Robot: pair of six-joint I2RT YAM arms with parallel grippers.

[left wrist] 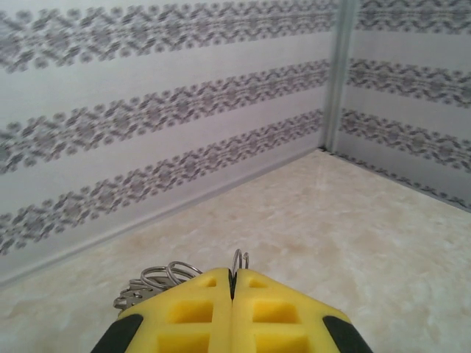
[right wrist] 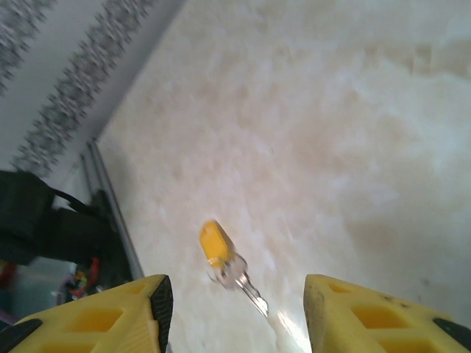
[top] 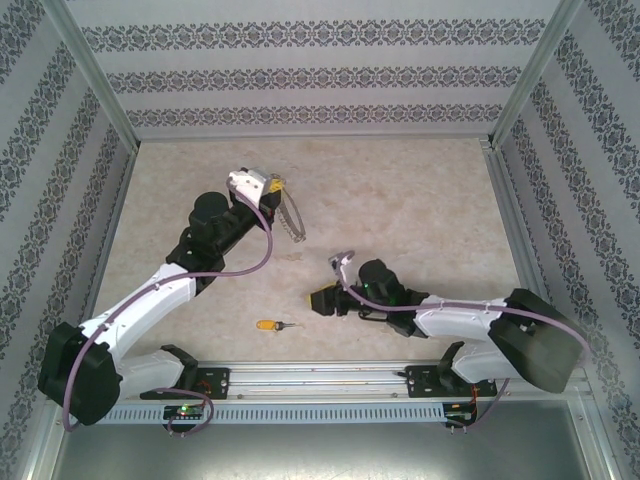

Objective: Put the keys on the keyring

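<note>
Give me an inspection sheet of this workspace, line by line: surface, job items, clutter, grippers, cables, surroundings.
Surface: beige marbled table.
Job's things: key lies flat on the table near the arm bases and has an orange-yellow head; keyring is gripped by the left gripper.
Clutter: nothing seen.
Grippers: left gripper is shut on the keyring; right gripper is open and pointed at the key, not touching it.
Cables: left purple cable loops off its arm; right purple cable lies along its arm.
Surroundings: patterned walls on three sides, with metal corner posts.
</note>
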